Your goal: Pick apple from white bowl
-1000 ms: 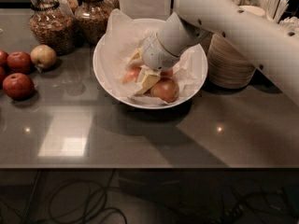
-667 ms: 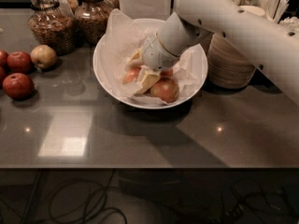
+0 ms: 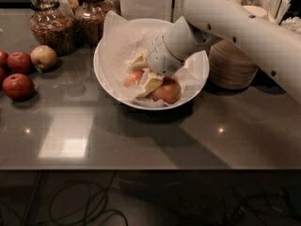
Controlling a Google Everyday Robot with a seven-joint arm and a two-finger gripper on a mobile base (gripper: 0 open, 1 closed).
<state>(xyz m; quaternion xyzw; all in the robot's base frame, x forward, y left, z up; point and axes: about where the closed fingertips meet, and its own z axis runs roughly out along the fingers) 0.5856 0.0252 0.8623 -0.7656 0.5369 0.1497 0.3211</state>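
Your gripper (image 3: pixel 143 74) sits in the white bowl (image 3: pixel 99 76) at an apple (image 3: pixel 133 78); jaws' state unclear, lift not done.

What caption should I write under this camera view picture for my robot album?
Robot hand down in the white bowl, right by an apple; spare apples wait on the table.

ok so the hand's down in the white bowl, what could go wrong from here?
1. The hand sits low in the white bowl between a half-hidden apple and a front apple; it may shove one aside rather than grip it.
2. The crumpled paper liner lies under both apples and could get caught and dragged up.
3. The arm crosses the bowl's rim close to the stacked beige bowls; a sideways exit might bump them.
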